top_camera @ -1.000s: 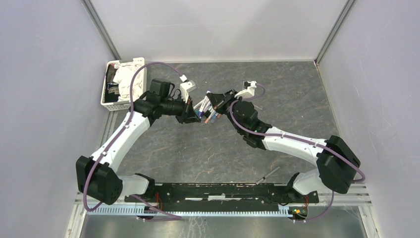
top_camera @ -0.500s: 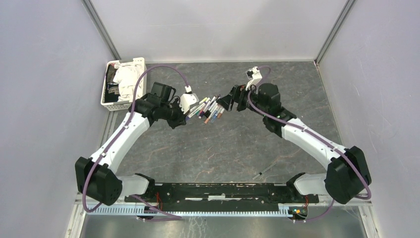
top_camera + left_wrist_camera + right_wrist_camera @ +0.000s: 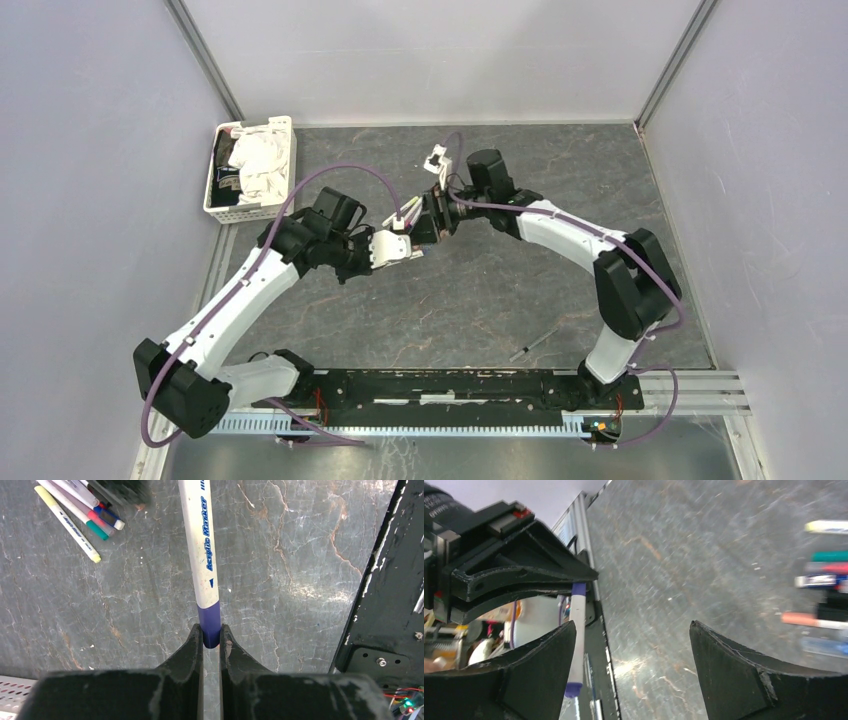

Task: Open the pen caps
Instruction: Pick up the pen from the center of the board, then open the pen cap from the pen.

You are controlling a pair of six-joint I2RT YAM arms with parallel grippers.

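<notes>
Left wrist view: the left gripper (image 3: 211,632) was clamped on the purple end piece (image 3: 210,622) of a long white-barrelled acrylic marker (image 3: 204,555). The marker was held clear of the grey marbled worktop (image 3: 300,580), near a loose heap of white-barrelled pens (image 3: 75,510).

The right wrist view showed the right gripper (image 3: 631,627) with its fingers set wide apart and nothing between them. The held marker stood to one side of it and the heap to the other.

The marker carried a second purple piece (image 3: 573,687) at its free end. Which of the two was the cap could not be determined.

In the heap, the stubby coloured pen caps (image 3: 831,556), green, red, blue, black and orange, appeared seated on their barrels. No loose cap was visible in any view.

Assessment: no cap was demonstrably opened. The held marker appeared presented for pulling, and every pen in the heap was judged outstanding.
</notes>
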